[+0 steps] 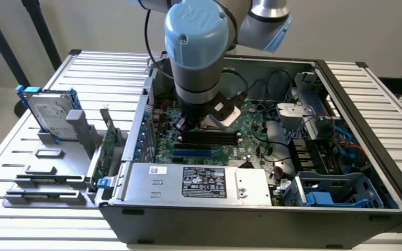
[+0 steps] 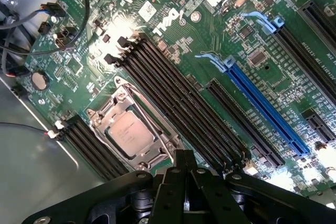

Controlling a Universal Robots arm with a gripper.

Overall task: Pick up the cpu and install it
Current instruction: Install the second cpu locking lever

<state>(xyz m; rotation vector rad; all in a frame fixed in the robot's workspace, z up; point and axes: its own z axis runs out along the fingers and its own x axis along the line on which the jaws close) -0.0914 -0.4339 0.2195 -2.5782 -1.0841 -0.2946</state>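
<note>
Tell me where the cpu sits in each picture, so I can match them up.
Exterior view: partly hidden by the gripper above the board, just beyond the black memory slots.
Wrist view: cpu lies in its socket frame, beside the shut tool.
Shared landmark: black memory slots next to the socket.

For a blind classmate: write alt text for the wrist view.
A silvery cpu sits in its motherboard socket, the shut gripper above and empty. Black memory slots and a blue slot run alongside.
</note>
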